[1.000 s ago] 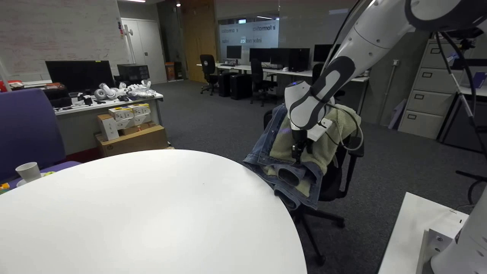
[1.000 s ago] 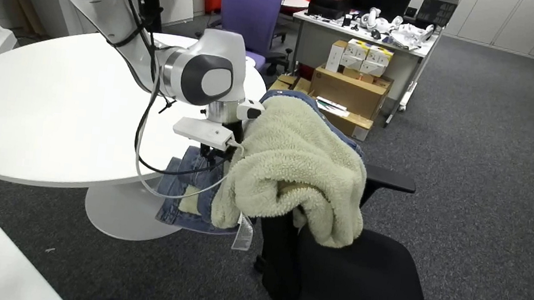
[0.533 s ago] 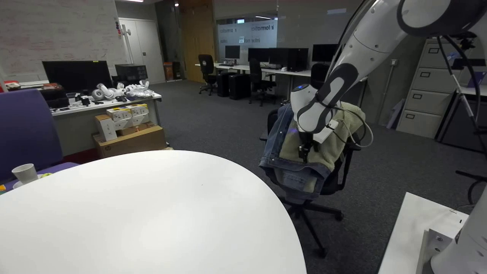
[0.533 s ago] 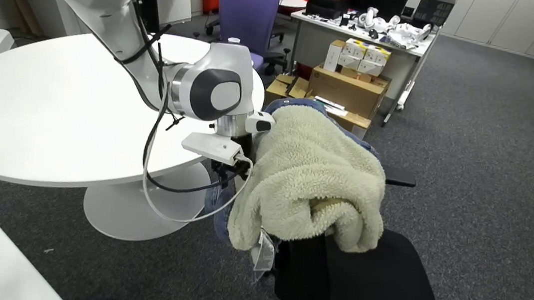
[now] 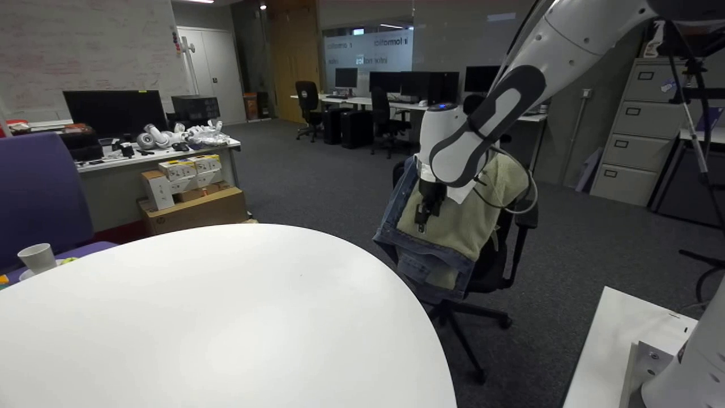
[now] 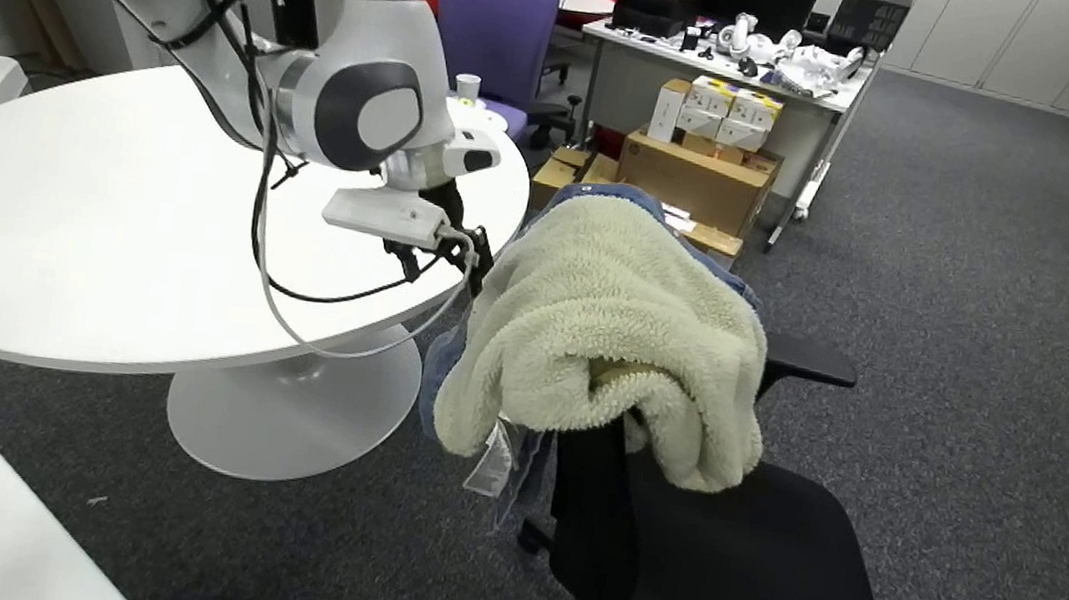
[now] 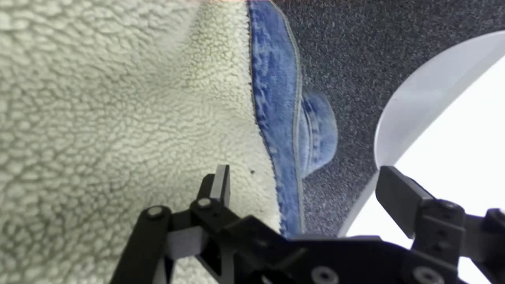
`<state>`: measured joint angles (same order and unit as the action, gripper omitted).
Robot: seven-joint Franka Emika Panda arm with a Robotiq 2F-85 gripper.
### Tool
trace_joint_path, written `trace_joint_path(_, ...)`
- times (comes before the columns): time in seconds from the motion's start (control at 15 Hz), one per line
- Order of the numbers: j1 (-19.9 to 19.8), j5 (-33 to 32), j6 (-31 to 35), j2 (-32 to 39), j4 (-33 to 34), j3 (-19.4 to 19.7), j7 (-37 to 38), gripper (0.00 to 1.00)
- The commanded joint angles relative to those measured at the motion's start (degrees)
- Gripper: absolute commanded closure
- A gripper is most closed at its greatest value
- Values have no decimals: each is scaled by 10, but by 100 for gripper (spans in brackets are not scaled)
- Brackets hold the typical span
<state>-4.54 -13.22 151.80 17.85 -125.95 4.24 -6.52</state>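
A blue denim jacket with a cream fleece lining hangs over the back of a black office chair, lining outward. The jacket shows in both exterior views (image 5: 453, 229) (image 6: 615, 299) and in the wrist view (image 7: 138, 110). My gripper (image 7: 303, 171) is open and holds nothing. In the wrist view one finger is over the fleece and the other over the white table. The denim hem (image 7: 274, 102) and floor show between them. In both exterior views the gripper (image 5: 423, 224) (image 6: 445, 275) is close to the jacket's table side. I cannot tell whether a finger touches the fleece.
The round white table (image 5: 243, 317) (image 6: 148, 246) stands beside the chair (image 6: 756, 567). A purple chair (image 6: 500, 24) is behind the table, near a white cup (image 6: 467, 86). A desk with cardboard boxes (image 6: 689, 177) stands farther back. Cables (image 6: 343, 303) loop from the wrist.
The jacket's lower part, raised toward the table one second ago, has dropped and hangs down. The gripper first moved toward the chair, then up and back toward the table. The chair has shifted slightly.
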Motion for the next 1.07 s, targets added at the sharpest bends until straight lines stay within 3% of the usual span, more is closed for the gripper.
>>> trace_joint_path(0.0,-10,61,8,-101,-56,-34,-64,0)
trace_joint_path(0.27,15,47,113,-194,-125,-31,-24,0)
trace_joint_path(0.47,31,80,207,-241,-187,-43,-36,0)
trace_joint_path(0.53,38,102,198,-256,-205,-51,-51,0)
trace_joint_path(0.6,54,123,145,-279,-226,-56,-66,0)
trace_joint_path(0.67,58,114,118,-295,-243,-61,-51,0)
trace_joint_path(1.0,55,2,-122,-395,-298,-107,65,0)
